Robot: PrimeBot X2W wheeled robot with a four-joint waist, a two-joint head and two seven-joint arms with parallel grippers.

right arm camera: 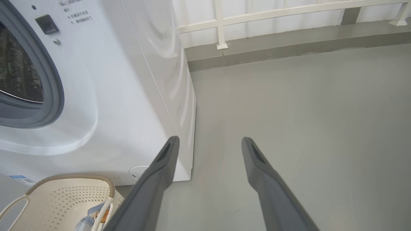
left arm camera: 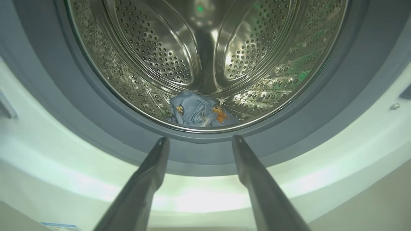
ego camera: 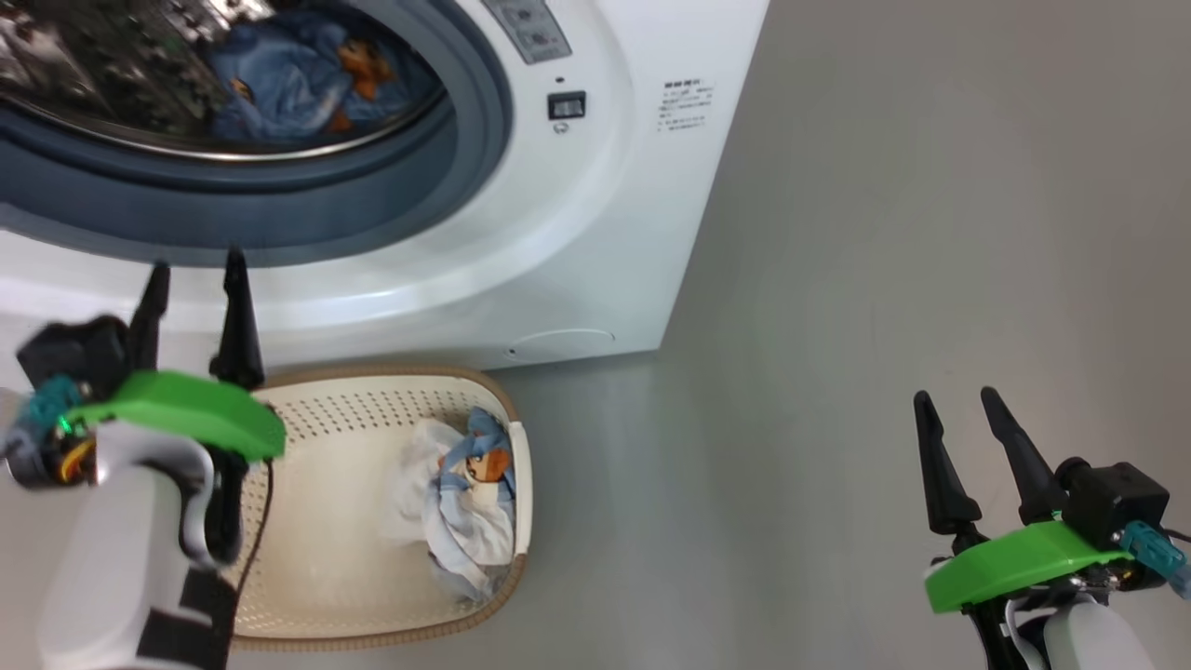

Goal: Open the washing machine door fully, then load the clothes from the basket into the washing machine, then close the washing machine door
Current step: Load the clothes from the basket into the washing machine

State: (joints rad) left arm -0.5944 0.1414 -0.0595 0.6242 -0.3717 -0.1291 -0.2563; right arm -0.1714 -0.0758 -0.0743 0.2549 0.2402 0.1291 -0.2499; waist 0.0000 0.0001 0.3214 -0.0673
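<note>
Clearly the small blue-and-white soft clothes (ego camera: 465,493) lie in the cream perforated plastic basket (ego camera: 316,521), at four o'clock from the nearer left jaws, which gape empty; right jaws likewise released, farther.

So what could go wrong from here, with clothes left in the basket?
1. The clothes are bunched against one end of the basket; the open left tool, up by the washing machine, might grab only part or snag the wall.
2. The blue garment lies near the front lip of the drum, so it could get pinched at the grey gasket on closing.
</note>
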